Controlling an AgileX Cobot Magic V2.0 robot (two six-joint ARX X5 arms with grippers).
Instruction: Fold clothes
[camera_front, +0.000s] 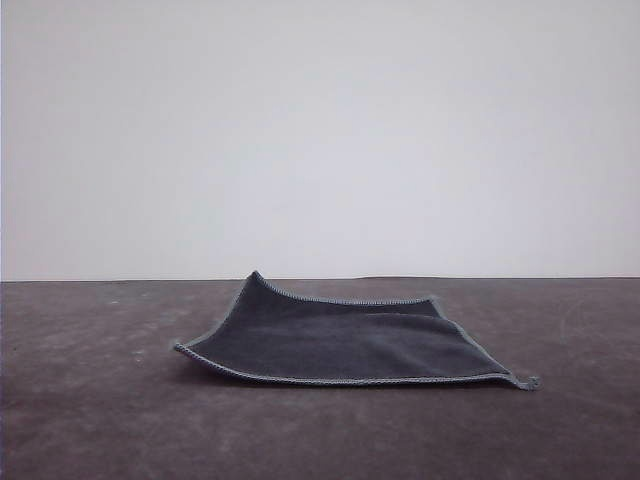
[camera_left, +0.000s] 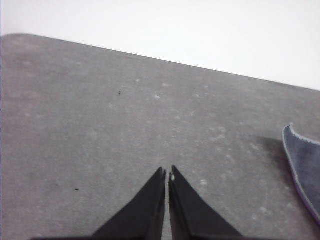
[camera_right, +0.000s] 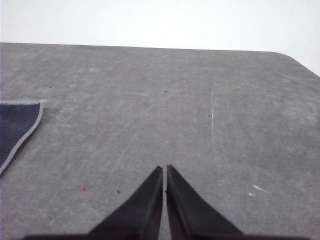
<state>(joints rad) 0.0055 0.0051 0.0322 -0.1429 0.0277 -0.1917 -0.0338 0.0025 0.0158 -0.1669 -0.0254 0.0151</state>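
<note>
1 grey cloth (camera_front: 340, 345) flat on table (camera_front: 90, 420) | L hand (camera_left: 167, 176) pressed together | R hand (camera_right: 164, 171) same

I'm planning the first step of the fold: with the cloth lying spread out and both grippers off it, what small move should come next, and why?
Probably open the left gripper and ease it toward the small dark grey soft cloth. Both it and the right gripper are shut over the bare grey table, and the cloth's near-left edge curls up, which invites a pinch.
</note>
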